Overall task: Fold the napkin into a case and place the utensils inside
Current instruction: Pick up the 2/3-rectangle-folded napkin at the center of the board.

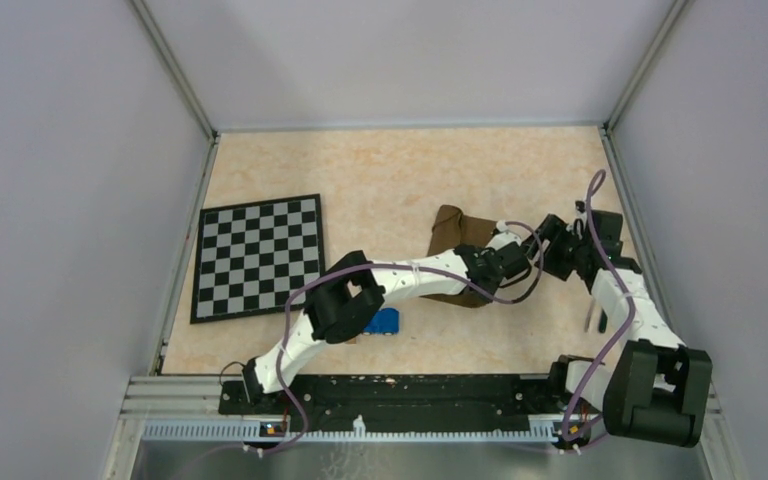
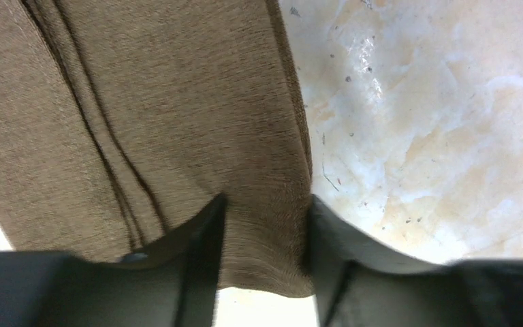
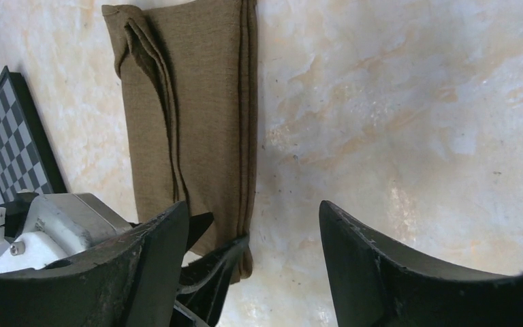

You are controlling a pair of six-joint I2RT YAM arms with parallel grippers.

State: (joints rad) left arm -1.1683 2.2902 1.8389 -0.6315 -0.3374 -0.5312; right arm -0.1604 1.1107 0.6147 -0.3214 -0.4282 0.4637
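The napkin is folded into the case [image 1: 457,236], a long narrow dark brown strip with layered edges, lying on the table right of centre. It also shows in the left wrist view [image 2: 177,102] and in the right wrist view [image 3: 204,102]. My left gripper [image 1: 506,265] [image 2: 265,204] is closing on the case's near right corner; its fingers [image 3: 226,253] are around the cloth there. My right gripper [image 1: 558,250] [image 3: 255,211] is open and empty, just right of the case and above the table. I see no utensils clearly.
A black-and-white checkered mat [image 1: 258,256] lies at the left, also in the right wrist view [image 3: 13,136]. A blue object [image 1: 385,320] lies partly under my left arm. A thin pale object [image 1: 592,318] lies beside my right arm. Grey walls enclose the table.
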